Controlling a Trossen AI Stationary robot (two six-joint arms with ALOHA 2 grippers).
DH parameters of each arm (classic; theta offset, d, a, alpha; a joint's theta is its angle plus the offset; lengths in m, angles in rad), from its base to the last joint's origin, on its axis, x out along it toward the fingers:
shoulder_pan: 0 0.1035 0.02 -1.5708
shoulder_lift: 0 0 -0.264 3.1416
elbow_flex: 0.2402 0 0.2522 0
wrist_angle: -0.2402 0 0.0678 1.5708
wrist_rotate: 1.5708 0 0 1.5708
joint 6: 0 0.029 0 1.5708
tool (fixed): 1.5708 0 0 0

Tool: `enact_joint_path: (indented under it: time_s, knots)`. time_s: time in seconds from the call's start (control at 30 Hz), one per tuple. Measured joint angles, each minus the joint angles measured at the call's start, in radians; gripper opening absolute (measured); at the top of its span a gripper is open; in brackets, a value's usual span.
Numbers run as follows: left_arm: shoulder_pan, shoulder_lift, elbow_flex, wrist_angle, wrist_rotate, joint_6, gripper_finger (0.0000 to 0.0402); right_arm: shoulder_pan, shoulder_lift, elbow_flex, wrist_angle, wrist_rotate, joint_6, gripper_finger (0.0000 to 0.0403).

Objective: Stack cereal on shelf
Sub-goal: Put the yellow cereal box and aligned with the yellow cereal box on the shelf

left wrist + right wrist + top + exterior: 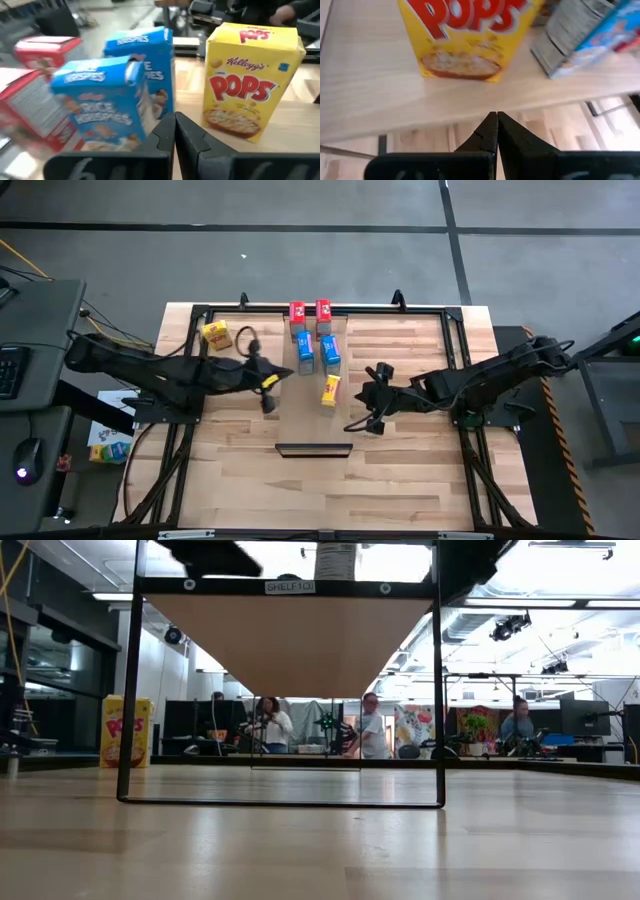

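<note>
Shelf: long, pale, smooth wooden shelf board point(313, 385) with a dark lip at its near end, raised over the striped butcher-block counter point(400, 470).
Cereal on shelf: two red point(297, 313), two blue point(305, 350) and one yellow cardboard box point(331, 390).
Stray cereal: a second yellow cardboard box point(217, 334) on the counter, beside the board.
Left end effector point(283, 371): dark fingers pressed together, empty, at the board's left edge.
Right end effector point(361, 394): fingers closed, empty, near the yellow box on the board.

— What sort of place is this?
— A robotics lab in an open-plan office: a black metal frame point(285, 690) on a wooden surface point(400, 470), people point(372, 726) at desks with monitors point(584, 717) behind it.
— Anything else?
— Ceiling strip lights point(570, 545), a keyboard point(10, 370) and mouse point(28, 452) alongside.
</note>
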Motion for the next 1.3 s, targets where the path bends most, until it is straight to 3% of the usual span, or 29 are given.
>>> enact_joint_path:
  time_s: [0.2, 0.3, 0.5, 0.7, 0.93, 1.2, 1.3]
  knots:
    - [-0.025, -0.183, -0.129, -0.009, -0.124, -0.005, 0.0, 0.029, -0.089, 0.0, -0.202, 0.118, 0.093, 0.0]
    - [-0.025, -0.26, -0.182, 0.033, -0.124, -0.005, 0.0, 0.049, -0.155, -0.028, -0.282, 0.168, 0.141, 0.0]
    - [-0.025, -0.357, -0.237, 0.062, -0.124, 0.003, 0.0, 0.046, -0.377, -0.208, -0.306, 0.156, 0.24, 0.0]
    - [-0.024, -0.376, -0.246, 0.093, -0.124, 0.015, 0.0, 0.046, -0.653, -0.416, -0.198, 0.174, 0.294, 0.0]
    - [-0.008, -0.349, -0.245, 0.101, -0.133, 0.031, 0.0, 0.045, -0.91, -0.629, 0.017, 0.234, 0.217, 0.0]
    - [0.035, -0.334, -0.245, 0.102, -0.139, 0.051, 0.0, 0.045, -1.001, -0.756, 0.248, 0.321, 0.061, 0.0]
    - [0.041, -0.342, -0.23, 0.074, -0.225, 0.064, 0.0008, 0.045, -0.998, -0.767, 0.263, 0.321, 0.049, 0.0]
